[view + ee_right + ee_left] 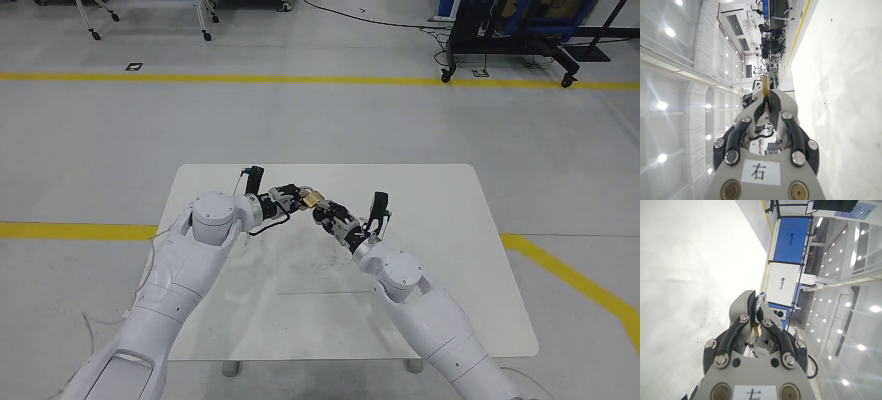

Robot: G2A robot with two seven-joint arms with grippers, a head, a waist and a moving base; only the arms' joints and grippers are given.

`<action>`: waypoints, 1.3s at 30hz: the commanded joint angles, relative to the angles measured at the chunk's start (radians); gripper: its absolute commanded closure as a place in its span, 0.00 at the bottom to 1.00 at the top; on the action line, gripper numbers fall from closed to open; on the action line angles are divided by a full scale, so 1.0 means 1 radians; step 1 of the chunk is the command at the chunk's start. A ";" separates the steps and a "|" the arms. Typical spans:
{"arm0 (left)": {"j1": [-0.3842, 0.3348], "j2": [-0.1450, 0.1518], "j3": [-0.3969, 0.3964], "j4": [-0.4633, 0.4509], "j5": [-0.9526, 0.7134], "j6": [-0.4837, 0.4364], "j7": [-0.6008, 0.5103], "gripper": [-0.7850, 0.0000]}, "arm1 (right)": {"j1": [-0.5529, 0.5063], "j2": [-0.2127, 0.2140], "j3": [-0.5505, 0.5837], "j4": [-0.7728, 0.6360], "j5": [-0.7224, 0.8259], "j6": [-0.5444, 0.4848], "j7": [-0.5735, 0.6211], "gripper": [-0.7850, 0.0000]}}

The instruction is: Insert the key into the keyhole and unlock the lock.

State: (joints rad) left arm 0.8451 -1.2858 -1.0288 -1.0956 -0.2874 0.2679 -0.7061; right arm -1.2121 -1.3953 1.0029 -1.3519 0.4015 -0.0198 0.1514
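A brass padlock [312,199] is held in the air above the back middle of the white table [440,260]. My left gripper [292,197] is shut on it. In the left wrist view its silver shackle [761,298] sticks out past the fingertips and the brass body [757,330] sits between the pads. My right gripper [328,211] faces it from the other side, slightly open, with the key [766,108] between its pads. The key's tip meets the end of the padlock's brass body [765,86]; the keyhole itself is hidden.
Both grippers meet above the table's back half. The floor around has yellow lines [300,78]. A dark wheeled cart [510,40] stands far behind on the right.
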 commanded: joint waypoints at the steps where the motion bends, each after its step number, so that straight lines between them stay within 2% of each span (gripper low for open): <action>1: 0.003 -0.001 -0.002 -0.003 -0.005 -0.001 0.005 1.00 | 0.000 0.000 0.000 0.000 0.000 0.000 0.000 0.00; 9: 0.024 0.001 -0.025 -0.020 -0.023 -0.048 0.020 1.00 | -0.004 0.000 0.001 -0.006 0.008 -0.003 0.007 0.00; 12: 0.038 0.003 -0.039 -0.036 -0.035 -0.095 0.019 1.00 | -0.032 0.006 0.036 -0.027 0.120 -0.031 0.152 0.00; 15: 0.066 0.009 -0.059 -0.056 -0.032 -0.167 0.022 1.00 | -0.044 0.016 0.083 -0.020 0.242 -0.021 0.348 0.00; 18: 0.087 0.013 -0.077 -0.069 -0.045 -0.203 0.016 1.00 | -0.051 0.024 0.114 -0.007 0.302 -0.017 0.481 0.00; 20: 0.094 0.014 -0.084 -0.073 -0.046 -0.209 0.013 1.00 | -0.052 0.028 0.127 0.004 0.324 -0.010 0.532 0.13; 22: 0.098 0.015 -0.088 -0.078 -0.049 -0.213 0.007 1.00 | -0.050 0.030 0.133 0.015 0.330 -0.001 0.544 0.43; 23: 0.100 0.016 -0.090 -0.079 -0.048 -0.214 0.005 1.00 | -0.047 0.030 0.133 0.019 0.329 0.003 0.541 0.51; 29: 0.108 0.018 -0.094 -0.089 -0.041 -0.222 0.002 1.00 | -0.016 0.023 0.123 0.054 0.353 0.027 0.516 0.64; 39: 0.112 0.018 -0.090 -0.096 -0.025 -0.224 0.000 1.00 | 0.035 0.013 0.113 0.142 0.399 0.031 0.510 0.67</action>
State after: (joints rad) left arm 0.9583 -1.2675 -1.1203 -1.1920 -0.3144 0.0422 -0.7062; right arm -1.1805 -1.3821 1.1165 -1.2154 0.7986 0.0116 0.6602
